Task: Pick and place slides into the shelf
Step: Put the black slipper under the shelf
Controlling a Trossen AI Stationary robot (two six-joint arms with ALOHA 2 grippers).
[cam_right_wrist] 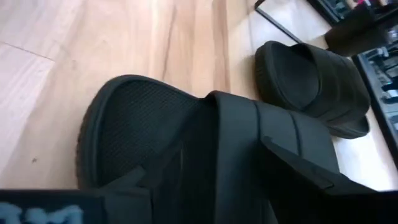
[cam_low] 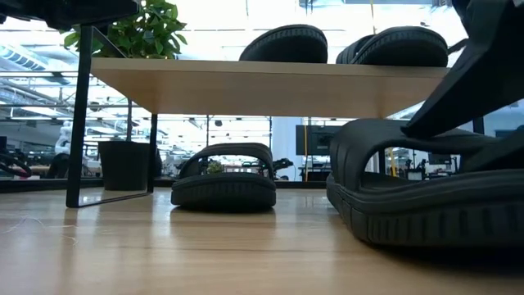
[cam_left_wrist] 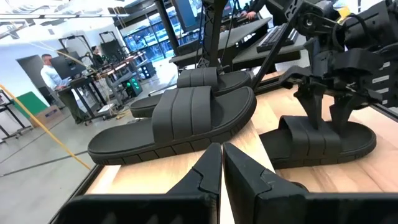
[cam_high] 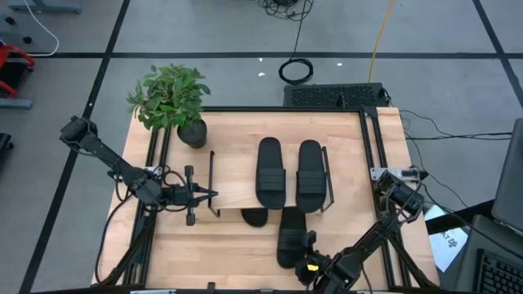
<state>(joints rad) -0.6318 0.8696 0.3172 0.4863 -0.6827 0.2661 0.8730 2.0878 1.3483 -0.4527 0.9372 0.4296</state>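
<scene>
The shelf (cam_high: pixel 233 186) stands mid-table with two black slides (cam_high: pixel 270 171) (cam_high: pixel 310 175) lying side by side on its board (cam_low: pixel 270 86). A third slide (cam_low: pixel 223 184) lies on the table under the shelf, its end showing at the near edge (cam_high: pixel 255 216). The fourth slide (cam_high: pixel 288 233) lies flat on the table just near of the shelf, under my right gripper (cam_high: pixel 305 245). My left gripper (cam_high: pixel 211 194) is shut and empty at the shelf's left end, level with the board, pointing right. My right gripper is on the strap band (cam_right_wrist: pixel 249 143) of the fourth slide, coming from above and from the near side, slanting down. One finger (cam_left_wrist: pixel 311 102) stands over the band, the other at the opening on its near side. The sole (cam_low: pixel 426 205) rests flat on the table.
A potted plant (cam_high: pixel 172 98) stands at the table's far left corner. The shelf's black wire frame (cam_low: pixel 82 123) has upright legs at each end. There is bare tabletop (cam_high: pixel 204 245) near of the shelf on the left. People and desks show in the room beyond.
</scene>
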